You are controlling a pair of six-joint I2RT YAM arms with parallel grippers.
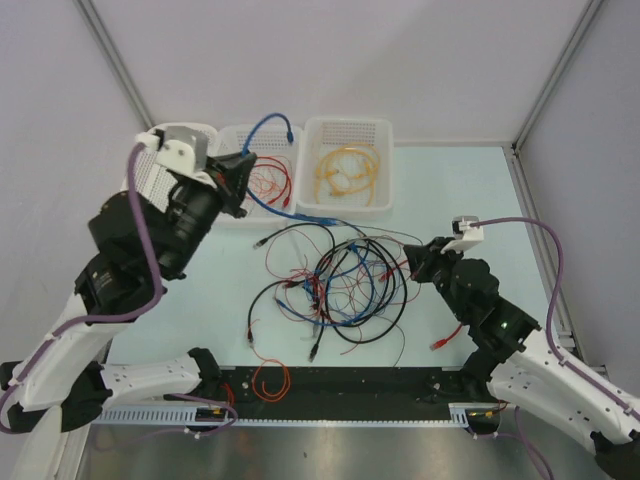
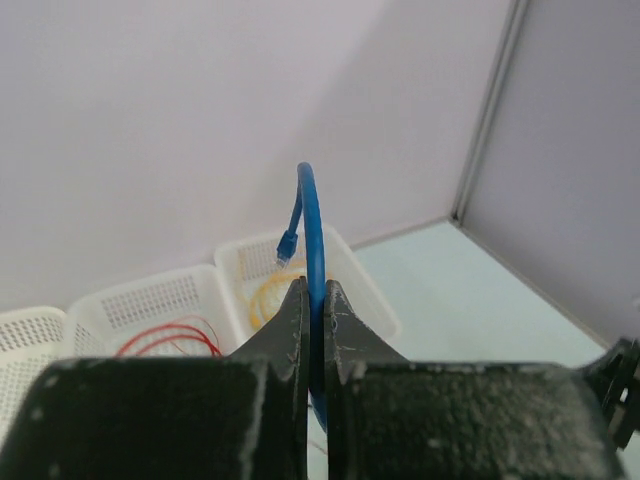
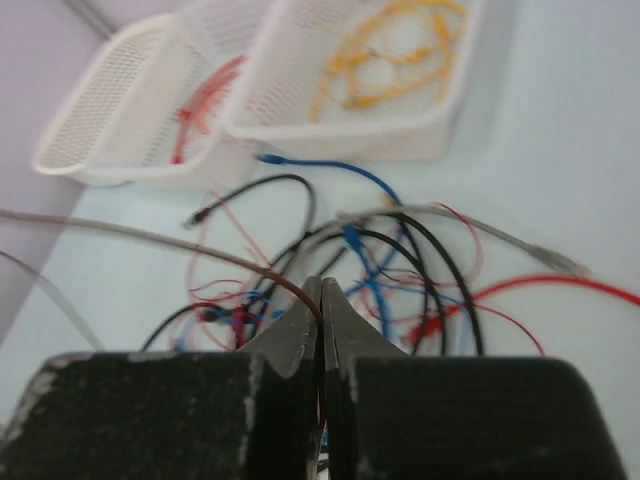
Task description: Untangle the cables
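Observation:
The cables lie as a tangle [image 1: 335,280] of black, blue and red strands in the middle of the table. My left gripper [image 1: 244,180] is raised at the back left, shut on a blue cable [image 2: 312,220]. That cable arcs up above the jaws and ends in a small plug [image 2: 287,245]. Its other end trails down to the tangle. At the tangle's right edge my right gripper [image 1: 408,262] is shut on a thin red-brown wire [image 3: 250,268], which runs off to the left from the fingertips [image 3: 305,310].
White baskets stand in a row at the back: one holds red wires [image 1: 265,170], one a yellow cable [image 1: 347,165], and a third [image 1: 150,170] is mostly behind my left arm. A red plug-ended cable [image 1: 445,340] lies front right. An orange loop [image 1: 270,380] sits by the front rail.

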